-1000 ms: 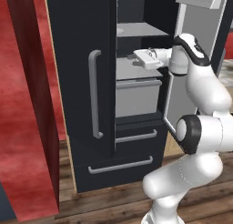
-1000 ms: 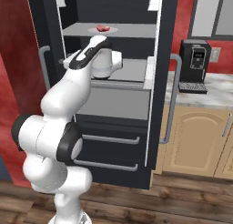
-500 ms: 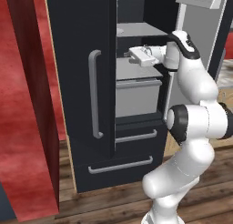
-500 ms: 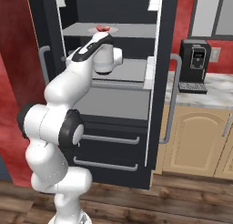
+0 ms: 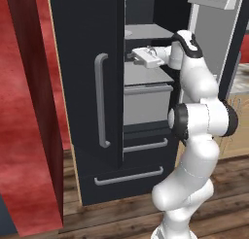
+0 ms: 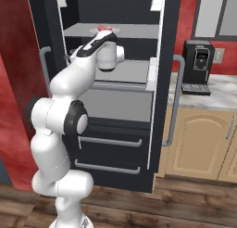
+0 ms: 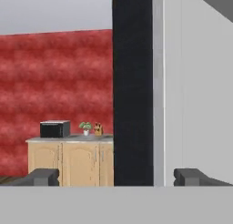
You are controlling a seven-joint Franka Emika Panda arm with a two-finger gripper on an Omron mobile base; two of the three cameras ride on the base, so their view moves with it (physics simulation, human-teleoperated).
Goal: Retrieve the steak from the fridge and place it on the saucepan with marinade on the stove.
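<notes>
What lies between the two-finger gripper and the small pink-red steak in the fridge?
Seemingly the edge of the light grey upper shelf: in the right base view the steak rests on it, with the gripper lower.

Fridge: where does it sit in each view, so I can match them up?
Left base view: the fridge spans the centre, arm reaching inside.
Right base view: centre and left, behind the arm.
Hand view: the black vertical band, probably its door edge.
Shared landmark, both base views: the left door's grey bar handle.
</notes>
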